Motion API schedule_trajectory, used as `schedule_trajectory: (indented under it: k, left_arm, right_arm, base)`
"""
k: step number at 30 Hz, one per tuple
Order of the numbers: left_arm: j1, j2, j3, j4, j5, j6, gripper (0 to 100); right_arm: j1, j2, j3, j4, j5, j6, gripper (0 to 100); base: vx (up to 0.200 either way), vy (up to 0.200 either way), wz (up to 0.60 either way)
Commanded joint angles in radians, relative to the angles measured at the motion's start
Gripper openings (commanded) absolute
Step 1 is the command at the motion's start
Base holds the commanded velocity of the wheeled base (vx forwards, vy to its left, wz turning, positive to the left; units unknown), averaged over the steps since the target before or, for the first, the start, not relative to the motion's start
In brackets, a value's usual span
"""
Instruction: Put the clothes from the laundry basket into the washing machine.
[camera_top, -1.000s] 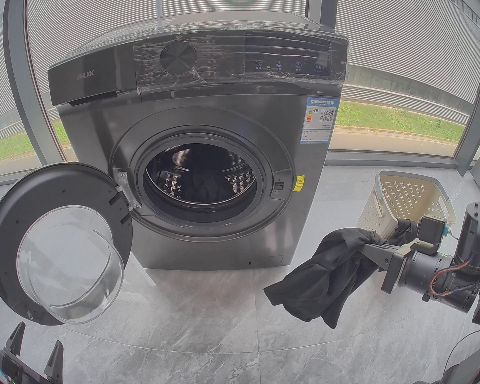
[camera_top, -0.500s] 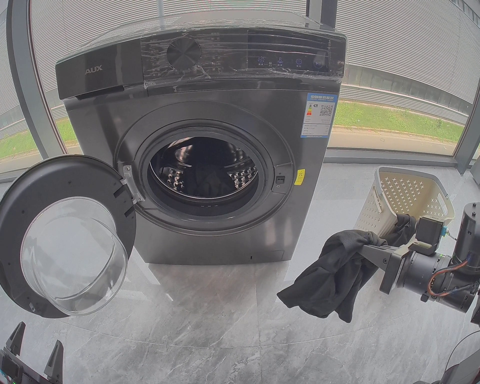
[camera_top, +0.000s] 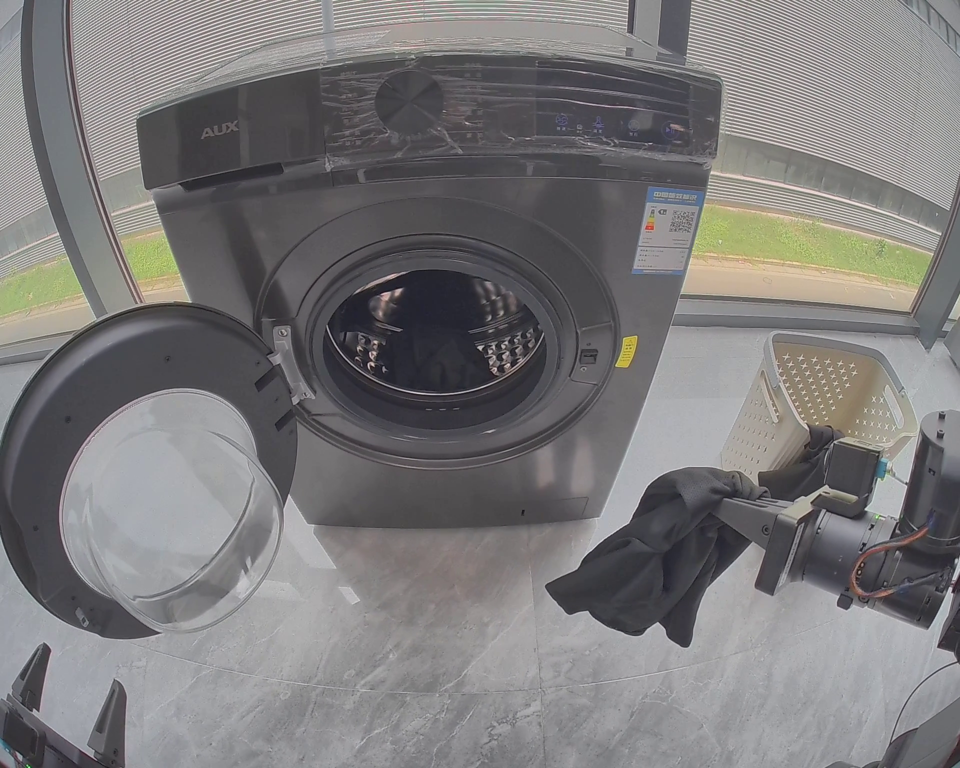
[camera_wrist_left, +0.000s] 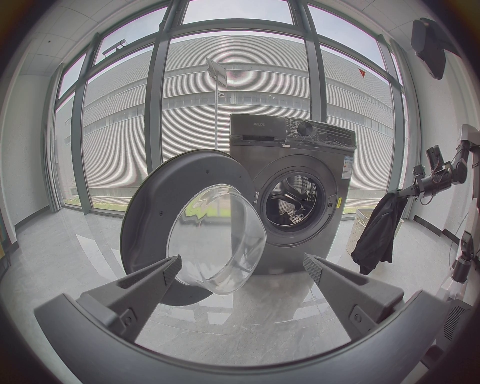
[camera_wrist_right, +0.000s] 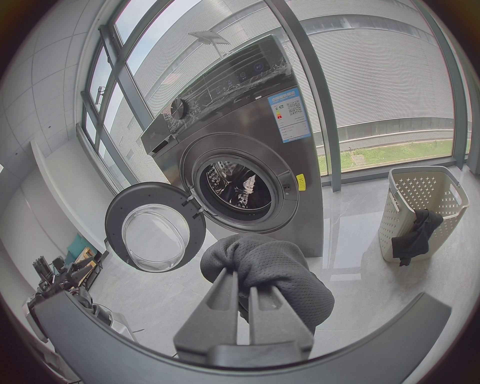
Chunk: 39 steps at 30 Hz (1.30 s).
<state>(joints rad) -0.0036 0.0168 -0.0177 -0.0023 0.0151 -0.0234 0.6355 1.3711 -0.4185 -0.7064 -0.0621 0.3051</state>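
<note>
My right end effector pinches a black garment hanging over the floor between the laundry basket and the open washing machine; my left end effector is spread.

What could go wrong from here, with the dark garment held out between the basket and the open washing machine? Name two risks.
1. The dark garment hangs well below the right hand, so its loose end might snag on the lower rim of the drum opening and stay outside.
2. The hand pinches only a bunched fold, so the cloth might slip free onto the floor.
</note>
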Motion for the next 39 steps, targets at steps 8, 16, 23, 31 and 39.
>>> schedule_trajectory:
  k: [8, 16, 23, 31, 39]
  left_arm:
    - [-0.001, -0.015, 0.016, 0.001, -0.001, 0.002, 100]
    - [-0.001, -0.015, 0.016, 0.001, 0.0, 0.002, 100]
    - [-0.001, -0.017, 0.016, 0.001, 0.0, 0.003, 100]
    - [-0.001, -0.017, 0.016, -0.001, 0.0, 0.002, 100]
    - [0.001, -0.017, 0.016, 0.001, 0.0, 0.0, 100]
  right_arm:
    - [0.003, 0.003, 0.018, 0.002, -0.001, -0.008, 0]
    - [0.004, 0.003, 0.027, -0.001, 0.001, -0.011, 0]
    - [0.004, 0.003, 0.029, -0.001, 0.001, -0.012, 0]
    - [0.004, 0.003, 0.029, -0.001, 0.001, -0.012, 0]
    - [0.006, 0.003, 0.03, 0.001, 0.001, -0.012, 0]
  base:
    - [0.0, 0.0, 0.0]
    - [0.175, 0.075, 0.0]
    - [0.057, 0.0, 0.0]
    - [0.0, 0.0, 0.0]
    - [0.0, 0.0, 0.0]
